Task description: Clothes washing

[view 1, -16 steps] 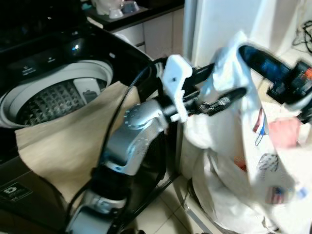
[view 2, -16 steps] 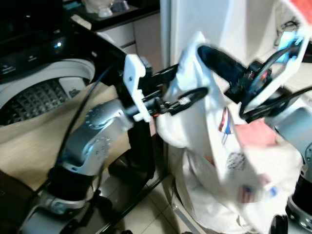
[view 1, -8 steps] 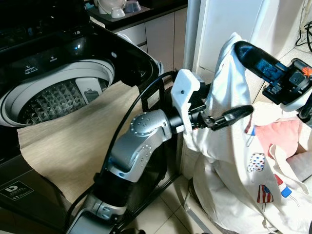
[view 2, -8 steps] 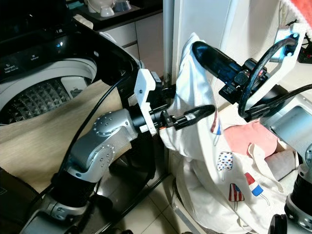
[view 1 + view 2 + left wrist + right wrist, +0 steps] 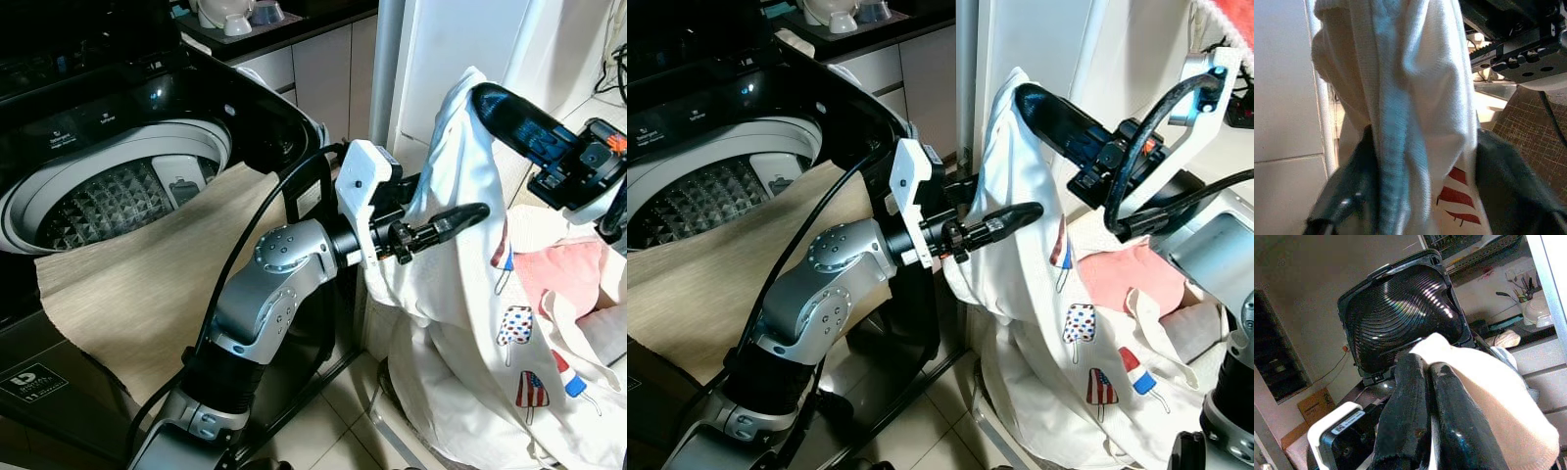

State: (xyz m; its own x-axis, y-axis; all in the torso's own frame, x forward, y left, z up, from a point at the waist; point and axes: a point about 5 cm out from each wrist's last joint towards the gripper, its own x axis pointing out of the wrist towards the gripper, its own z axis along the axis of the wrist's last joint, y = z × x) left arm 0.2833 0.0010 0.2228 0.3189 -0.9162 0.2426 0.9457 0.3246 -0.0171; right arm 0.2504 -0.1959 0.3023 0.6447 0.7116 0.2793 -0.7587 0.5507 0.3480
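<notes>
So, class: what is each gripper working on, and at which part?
Both are working on the white popsicle-print cotton garment: right gripper pinches its top edge, left gripper is still open around a bunched fold lower down.

No legible text; washing machine panel labels and front sticker too blurred.

white popsicle-print garment | hanging, draped | beside open washer
</notes>
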